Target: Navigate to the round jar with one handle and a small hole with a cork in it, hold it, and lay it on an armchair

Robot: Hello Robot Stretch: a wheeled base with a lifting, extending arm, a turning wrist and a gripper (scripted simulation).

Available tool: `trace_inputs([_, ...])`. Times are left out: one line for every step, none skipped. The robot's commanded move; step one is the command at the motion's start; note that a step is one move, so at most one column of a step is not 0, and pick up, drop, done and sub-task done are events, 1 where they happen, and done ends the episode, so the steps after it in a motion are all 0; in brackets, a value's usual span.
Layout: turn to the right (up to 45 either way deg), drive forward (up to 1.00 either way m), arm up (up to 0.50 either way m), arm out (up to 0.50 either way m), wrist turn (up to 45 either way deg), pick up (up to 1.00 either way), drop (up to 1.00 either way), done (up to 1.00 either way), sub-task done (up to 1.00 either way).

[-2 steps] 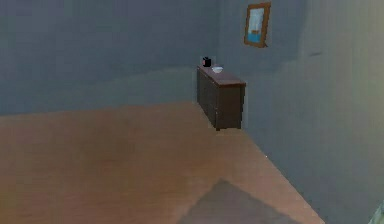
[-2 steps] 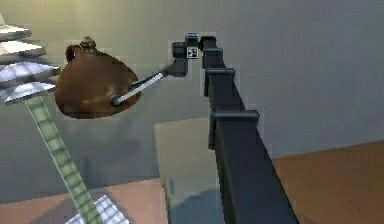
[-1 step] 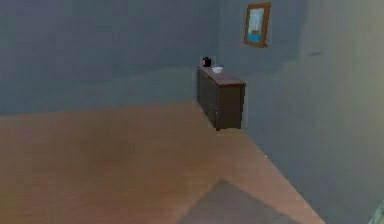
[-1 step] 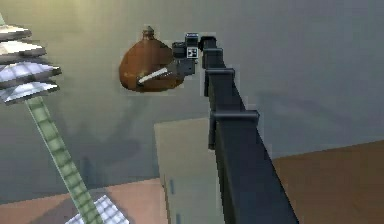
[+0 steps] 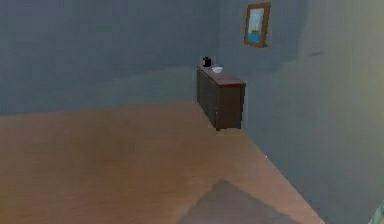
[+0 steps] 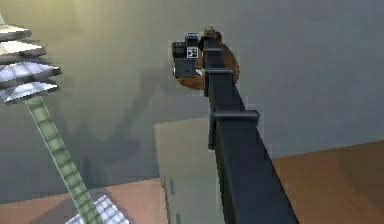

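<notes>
Brown and round, the jar [image 6: 228,62] is hanging from the gripper [image 6: 186,60], which is holding it high, clear of every surface, likely for safe carrying. Ahead a dark cabinet [image 5: 221,98] is standing against the wall; I reckon the armchair is needing finding.

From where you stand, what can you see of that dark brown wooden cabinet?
The dark brown wooden cabinet is a low, boxy piece standing upright on the wooden floor, against the grey-blue wall, with a framed picture higher up. A small black object and a pale, bowl-like thing sit on top.
</notes>
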Motion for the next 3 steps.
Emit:
trace_inputs([0.0, 0.00, 0.00, 0.00, 21.0, 0.00, 0.00, 0.00, 0.00])
trace_inputs([0.0, 0.00, -0.50, 0.00, 0.0, 0.00, 0.00, 0.00, 0.00])
trace_inputs([0.0, 0.00, -0.02, 0.00, 0.0, 0.00, 0.00, 0.00, 0.00])
